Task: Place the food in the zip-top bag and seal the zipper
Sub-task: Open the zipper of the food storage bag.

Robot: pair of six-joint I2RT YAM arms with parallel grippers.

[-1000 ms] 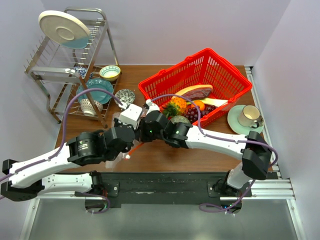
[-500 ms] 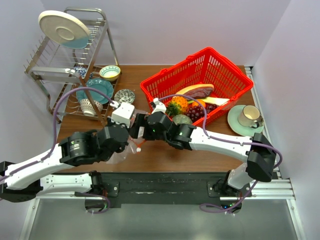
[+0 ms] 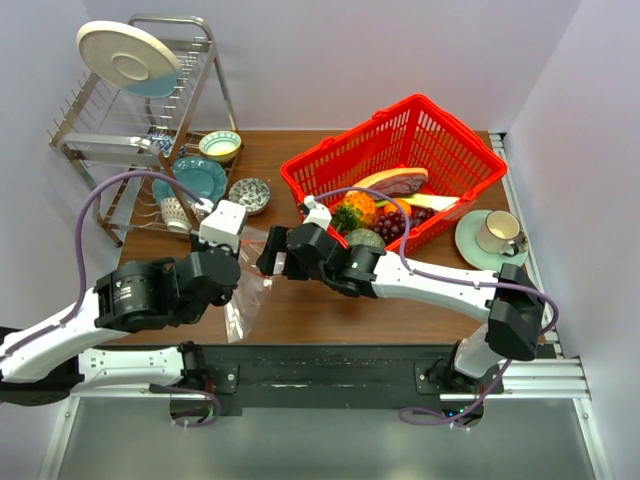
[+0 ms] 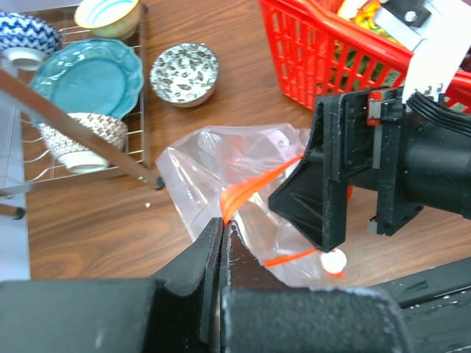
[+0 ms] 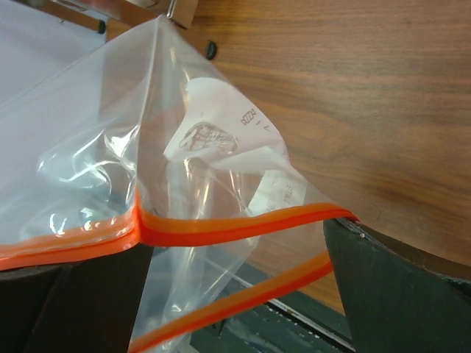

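The clear zip-top bag hangs over the wooden table between the two grippers. My left gripper is shut on its red-orange zipper at one end of the mouth. My right gripper is open wide at the bag's mouth, and one zipper strip stretches from finger to finger while the other sags below. A white label shows through the plastic. The food, a yellow-orange pineapple and purple grapes, lies in the red basket just behind the right arm.
A pink-red slice also lies in the basket. A dish rack with plates and bowls stands at the back left, with a small patterned bowl beside it. A cup on a saucer sits at the right.
My right gripper went from shut to wide open at the bag's mouth. My left gripper shifted left, and the bag now hangs in view between them.
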